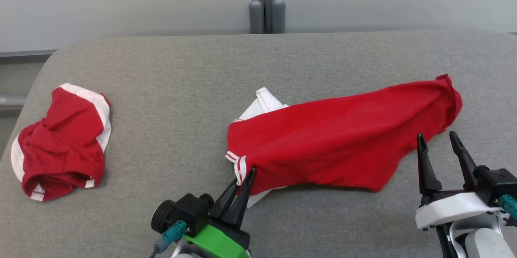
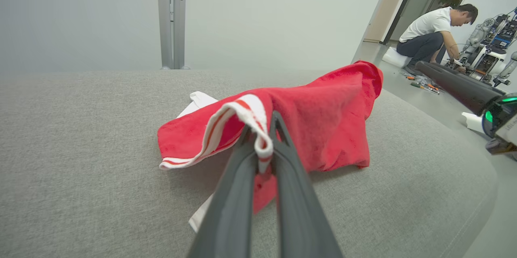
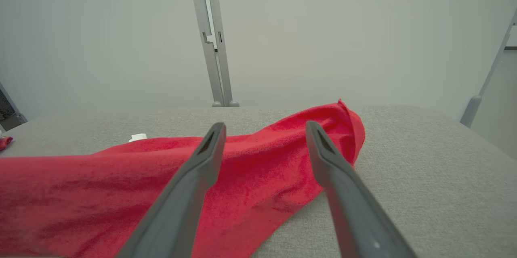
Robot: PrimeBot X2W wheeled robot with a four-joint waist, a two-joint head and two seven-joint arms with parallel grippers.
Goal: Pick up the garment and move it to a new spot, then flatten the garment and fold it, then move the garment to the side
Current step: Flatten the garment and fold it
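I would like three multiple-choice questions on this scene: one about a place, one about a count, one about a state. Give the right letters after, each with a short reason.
1. Where on the table does the crumpled garment lie?
A. left end
B. right end
C. middle

2. How many garments lie on the table?
A. one
B. two
C. three

3. In what state is the left claw?
A. open above the table
B. shut on nothing
C. shut on the striped cuff of the long garment

Answers: 1 A, it sits near the left edge. 2 B, one crumpled and one stretched long. 3 C, it pinches the cuff in the left wrist view.
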